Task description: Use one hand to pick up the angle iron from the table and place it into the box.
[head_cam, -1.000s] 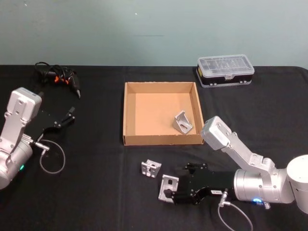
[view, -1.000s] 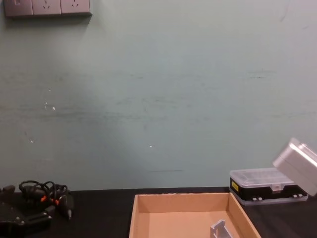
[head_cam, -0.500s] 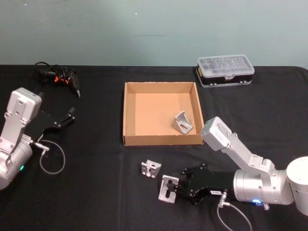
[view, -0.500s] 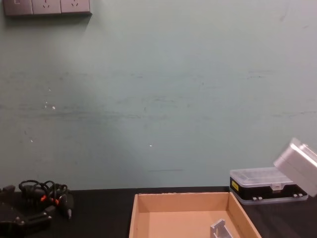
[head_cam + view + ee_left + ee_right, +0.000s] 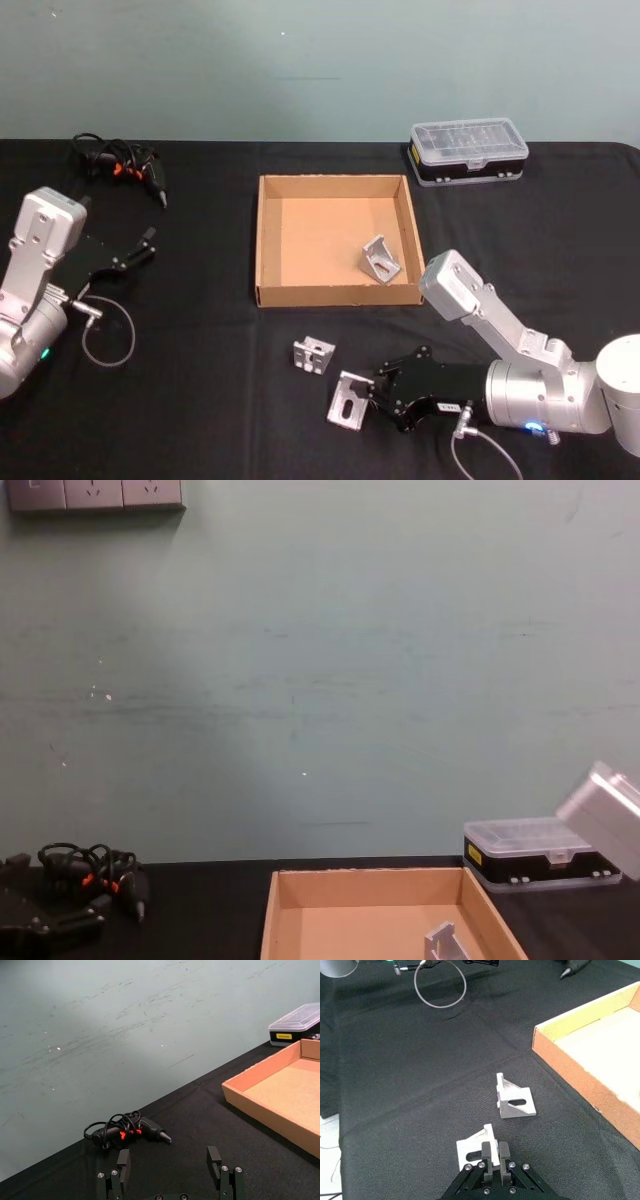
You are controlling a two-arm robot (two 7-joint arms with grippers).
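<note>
Head view: right gripper point(image 5: 377, 398) clamps the angle iron point(image 5: 347, 402), its slotted face tilted up, pointing left.

Right claw point(image 5: 381, 397) has clamped the angle iron point(image 5: 347, 401).

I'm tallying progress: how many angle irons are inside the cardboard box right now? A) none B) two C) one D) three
C: one boxed angle iron lies in the box by its right wall; the gripped angle iron in the right gripper and the loose angle iron are outside it.
</note>
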